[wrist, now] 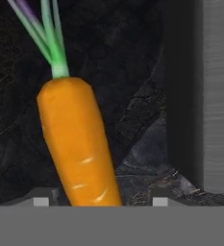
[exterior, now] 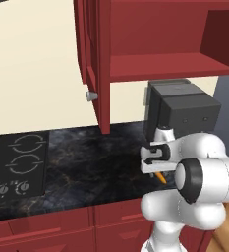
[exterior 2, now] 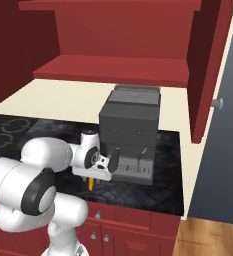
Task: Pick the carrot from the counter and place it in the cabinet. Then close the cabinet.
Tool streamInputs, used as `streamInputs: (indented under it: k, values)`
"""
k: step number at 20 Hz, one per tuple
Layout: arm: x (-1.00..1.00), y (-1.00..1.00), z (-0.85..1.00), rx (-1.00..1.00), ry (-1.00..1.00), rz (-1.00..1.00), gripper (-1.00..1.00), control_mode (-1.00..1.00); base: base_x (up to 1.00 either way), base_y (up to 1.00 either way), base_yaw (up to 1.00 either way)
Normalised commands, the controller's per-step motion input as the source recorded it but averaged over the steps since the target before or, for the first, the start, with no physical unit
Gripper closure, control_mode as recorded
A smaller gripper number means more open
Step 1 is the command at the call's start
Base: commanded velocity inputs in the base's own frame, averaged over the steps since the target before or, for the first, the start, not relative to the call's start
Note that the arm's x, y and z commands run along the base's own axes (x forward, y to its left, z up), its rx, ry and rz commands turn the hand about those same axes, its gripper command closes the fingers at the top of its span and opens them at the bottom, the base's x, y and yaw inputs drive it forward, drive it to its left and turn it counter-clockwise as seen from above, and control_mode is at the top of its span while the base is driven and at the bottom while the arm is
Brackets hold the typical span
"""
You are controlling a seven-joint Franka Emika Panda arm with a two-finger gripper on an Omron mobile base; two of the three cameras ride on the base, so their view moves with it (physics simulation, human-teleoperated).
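Observation:
The orange carrot lies on the black counter, green leaves pointing away from the hand. My gripper is low over it, open, with a fingertip on each side of the thin end and a gap between each tip and the carrot. From the base cameras only a bit of the carrot peeks out under the hand, just in front of the coffee machine. The red cabinet above stands open, its inner shelf bare.
A dark grey coffee machine stands close behind the hand. The cabinet's open left door with its knob juts out over the counter. The right door hangs open. The stovetop lies to the left.

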Motion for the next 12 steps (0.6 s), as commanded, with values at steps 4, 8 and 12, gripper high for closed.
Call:
streamInputs:
  k: [4, 8, 12]
  values:
    - [-0.28, 0.42, -0.55, 0.00, 0.04, -0.10, 1.00, -1.00, 0.00, 0.00, 0.00]
    - [-0.33, 0.43, 0.13, 0.00, 0.01, -0.10, 1.00, -1.00, 0.00, 0.00, 0.00]
    - [-0.24, 0.04, 0.87, 0.00, 0.00, -0.08, 1.00, -1.00, 0.00, 0.00, 0.00]
